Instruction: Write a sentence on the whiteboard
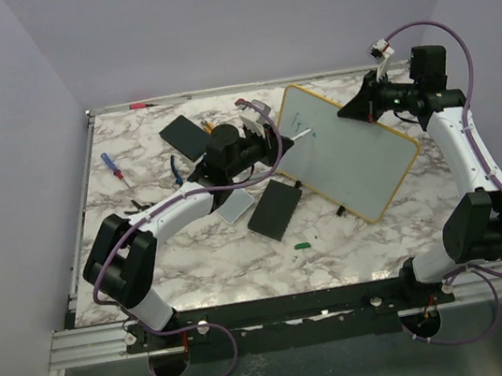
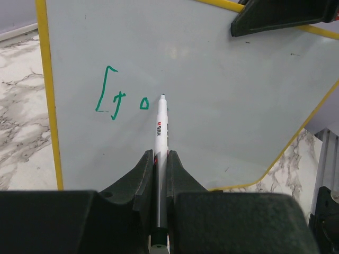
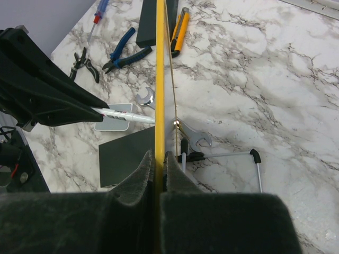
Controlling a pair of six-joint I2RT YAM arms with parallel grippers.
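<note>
Left wrist: left gripper (image 2: 159, 157) clamps a marker (image 2: 160, 124), tip at the whiteboard (image 2: 228, 100) beside green lettering (image 2: 117, 99); right gripper (image 3: 157, 159) pinches the whiteboard's edge

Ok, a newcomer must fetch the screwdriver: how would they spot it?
Start at the yellow-rimmed whiteboard, then cross the marble table to its left edge. The screwdriver lies there, a slim straight tool with a blue-and-red handle, unlike the forked blue-handled pliers nearer the whiteboard.

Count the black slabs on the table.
2. The far slab lies left of the whiteboard; the near slab lies beside the pale pad. Others may be hidden.
</note>
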